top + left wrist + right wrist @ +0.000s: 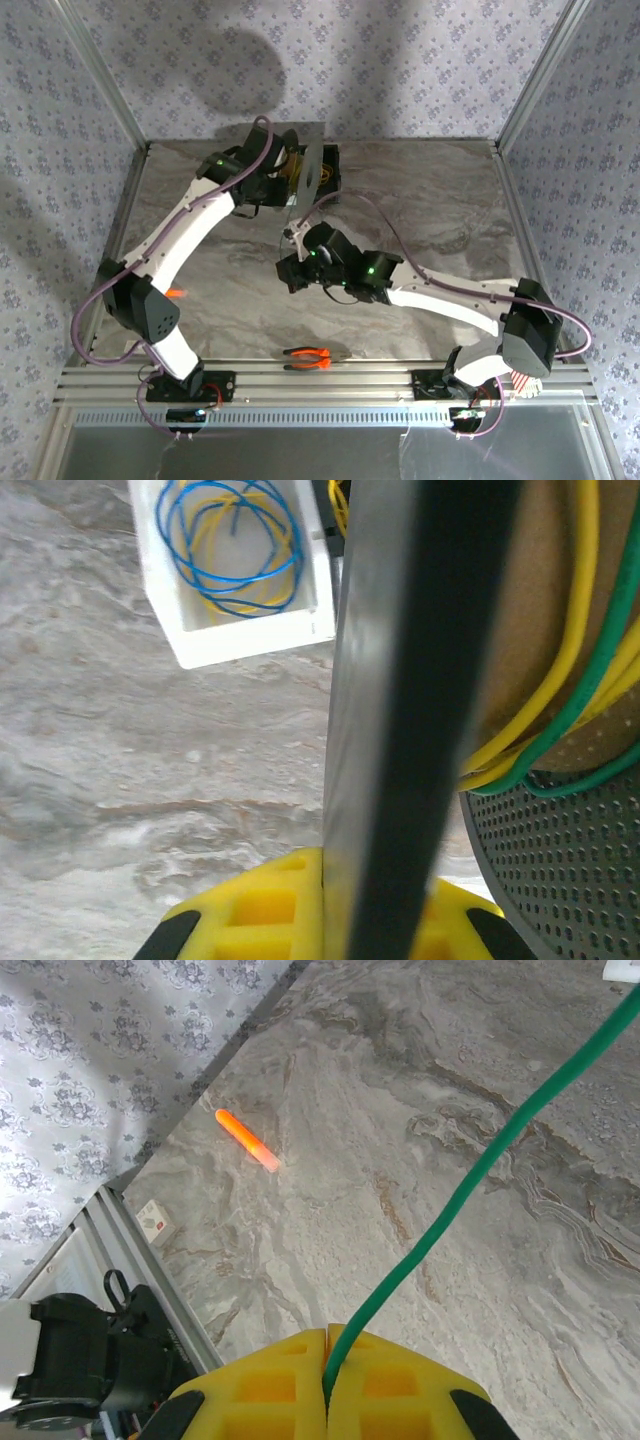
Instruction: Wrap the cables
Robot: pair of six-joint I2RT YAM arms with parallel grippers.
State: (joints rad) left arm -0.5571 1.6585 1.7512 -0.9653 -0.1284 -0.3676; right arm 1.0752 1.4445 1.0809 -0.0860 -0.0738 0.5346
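- The left gripper (322, 895) was clenched on a dark flange (400, 710), a flat plate standing edge-on between its yellow pads (265, 905).
- Just to the right of that plate, yellow and green cables (575, 670) lay wound over a brown core (520, 590), with one green strand drooping below the turns.
- Below the core sat a dark perforated disc (550, 870).
- A white box (250, 640) rested on the marbled surface (150, 780) near the plate; inside it lay a loose coil (230, 550) of blue and yellow cable.
- The right gripper (327, 1365) was closed on a green cable (480, 1160), pinched in the seam between its yellow pads; from there the cable ran taut up and to the right, out past the top edge of the right wrist view.
- In the top view, the left arm (190, 220) reached to the far middle of the surface, where the spool stood beside a dark box (325, 165), and the right arm (440, 295) stretched toward the centre.
- An orange marker (245, 1140) lay on the surface near the left wall.
- Orange-handled pliers (310, 358) lay near the front rail, between the two arm bases.
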